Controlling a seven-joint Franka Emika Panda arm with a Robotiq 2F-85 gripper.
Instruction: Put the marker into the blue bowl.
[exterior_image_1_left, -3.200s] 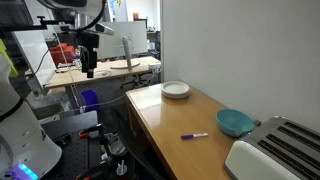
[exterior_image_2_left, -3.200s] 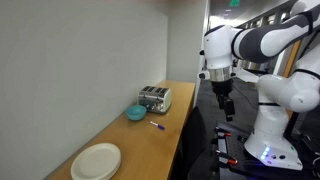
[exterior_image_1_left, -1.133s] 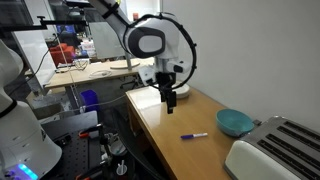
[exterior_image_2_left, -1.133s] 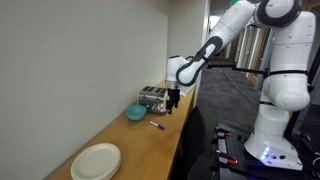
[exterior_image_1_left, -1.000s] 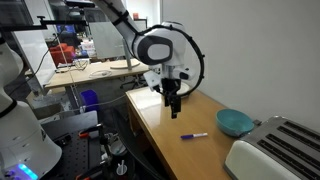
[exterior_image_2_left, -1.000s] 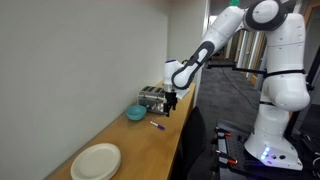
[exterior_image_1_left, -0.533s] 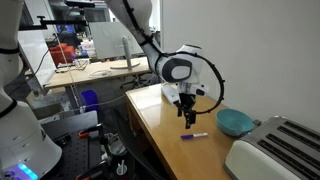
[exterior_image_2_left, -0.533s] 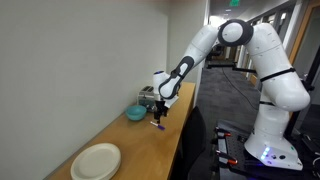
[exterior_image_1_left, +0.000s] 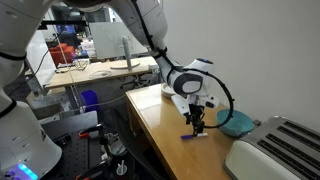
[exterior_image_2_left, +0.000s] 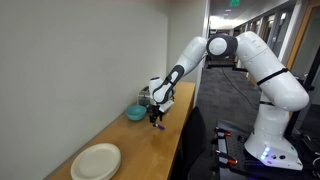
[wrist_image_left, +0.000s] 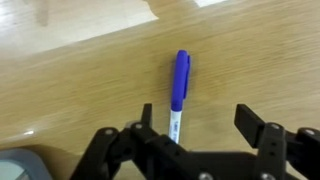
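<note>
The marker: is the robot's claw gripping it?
No, the marker lies flat on the table, and the gripper is open, its fingers clear of it.

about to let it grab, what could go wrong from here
The open gripper hangs over the marker, which sits nearer one finger; closing may nudge or roll the thin pen on the smooth table instead of pinching it. The blue bowl stands right by the toaster, so the carry could clip it.
</note>
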